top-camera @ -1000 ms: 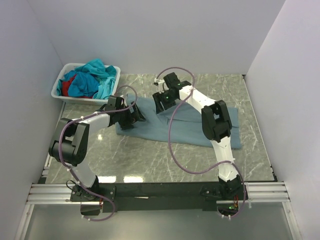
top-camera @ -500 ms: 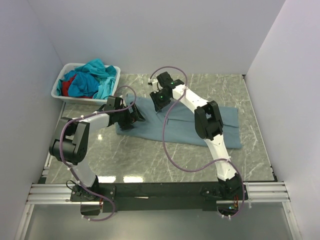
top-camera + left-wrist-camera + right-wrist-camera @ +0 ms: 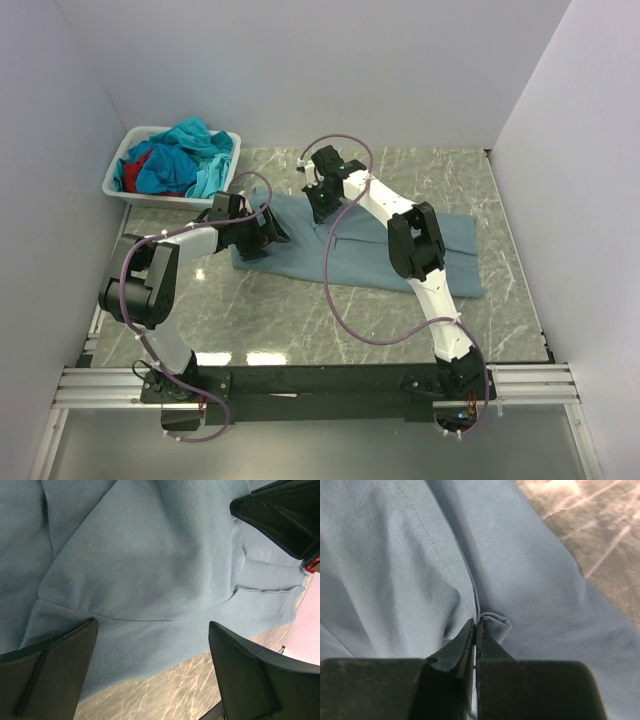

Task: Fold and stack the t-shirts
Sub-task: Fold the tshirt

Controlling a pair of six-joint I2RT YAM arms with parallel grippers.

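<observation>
My right pincer (image 3: pixel 476 625) pinches a little fold of the grey-blue shirt (image 3: pixel 395 555) lying on the surface (image 3: pixel 300 310), and my left pincer (image 3: pixel 152 625) hangs wide open over it.

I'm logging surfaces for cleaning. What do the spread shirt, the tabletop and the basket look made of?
Shirt: soft matte knit cloth, perhaps cotton; fine weave, stitched seams and creases show.
Tabletop: glossy grey marble-look surface, pale veins and glare; stone or laminate, unclear.
Basket: smooth white, probably plastic.

Bright, even light, soft shadows, pale glare on the table (image 3: pixel 262 355) (wrist views slightly soft).
</observation>
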